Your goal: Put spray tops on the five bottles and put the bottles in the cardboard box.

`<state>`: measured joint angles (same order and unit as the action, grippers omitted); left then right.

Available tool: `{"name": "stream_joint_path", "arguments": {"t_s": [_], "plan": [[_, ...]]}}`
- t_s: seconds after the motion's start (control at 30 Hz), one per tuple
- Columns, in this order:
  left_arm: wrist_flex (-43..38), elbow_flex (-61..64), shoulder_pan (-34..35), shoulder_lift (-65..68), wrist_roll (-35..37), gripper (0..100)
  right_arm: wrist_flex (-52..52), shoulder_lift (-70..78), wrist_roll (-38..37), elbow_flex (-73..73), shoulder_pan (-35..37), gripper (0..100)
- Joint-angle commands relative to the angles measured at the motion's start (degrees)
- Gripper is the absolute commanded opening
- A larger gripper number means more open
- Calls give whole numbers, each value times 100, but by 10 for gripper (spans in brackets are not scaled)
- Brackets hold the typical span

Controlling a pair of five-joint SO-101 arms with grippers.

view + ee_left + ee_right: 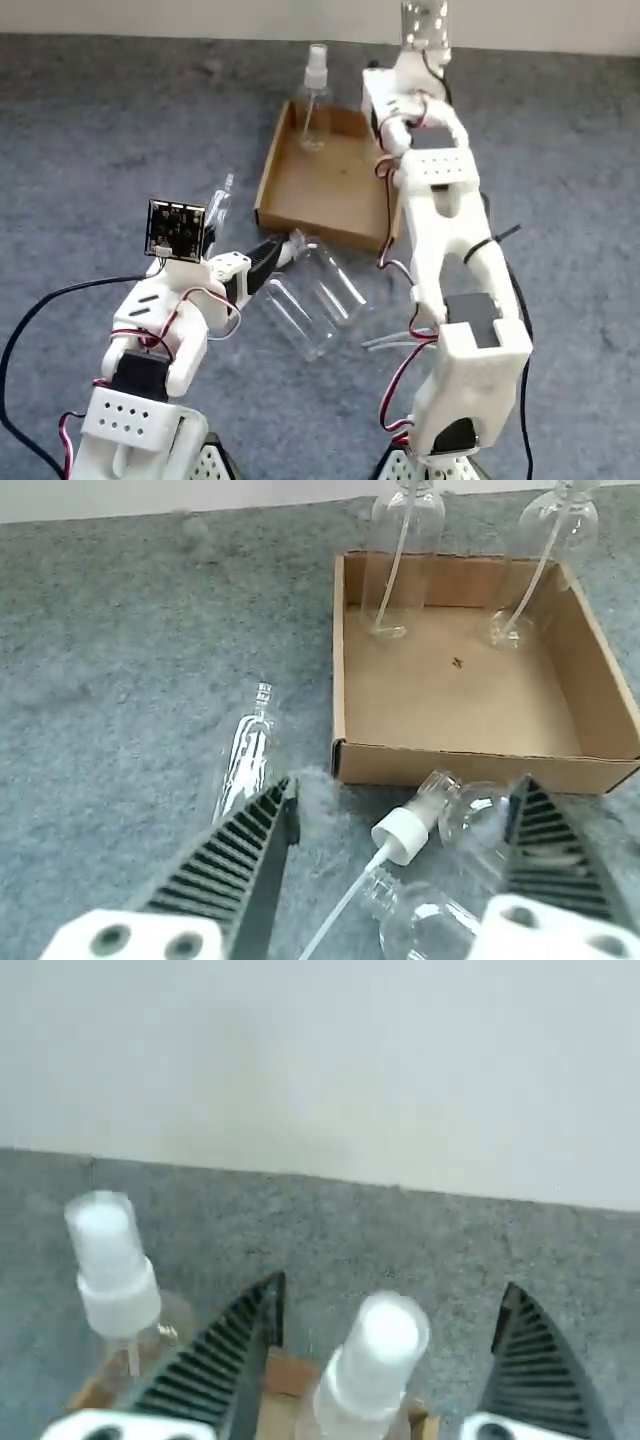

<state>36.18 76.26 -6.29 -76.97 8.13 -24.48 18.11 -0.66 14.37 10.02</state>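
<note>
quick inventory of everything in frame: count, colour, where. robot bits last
cardboard box: 1, brown, open top, far middle of the table
bottles with spray tops: 2, clear with white tops, upright in the box along its far wall
bottles without tops: 3, clear, lying on the table; two side by side in front of the box, one to the box's left
loose spray tops: 3, white with clear tubes, lying in front of the box
table: 1, grey felt-like cover
wall: white, behind the table
left gripper: 1, black fingers, open, low over one loose spray top
right gripper: 1, black fingers, open, either side of one standing bottle's top
</note>
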Motion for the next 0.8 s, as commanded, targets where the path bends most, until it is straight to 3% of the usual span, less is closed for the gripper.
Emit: {"name": "stream_joint_path", "arguments": {"t_s": [0.0, 0.5, 0.7, 0.77], "plan": [[-97, -48, 66, -75, 9, 266, -1059, -92, 44, 1235, -40, 269], [-97, -48, 75, -75, 0, 266, -5807, -75, 35, 4022, 40, 267], [-97, -48, 84, -75, 0, 266, -7662, -84, -114, 4664, 725, 267], [-97, -48, 84, -75, 0, 266, -7697, -154, -308, 4593, 1015, 260]]}}
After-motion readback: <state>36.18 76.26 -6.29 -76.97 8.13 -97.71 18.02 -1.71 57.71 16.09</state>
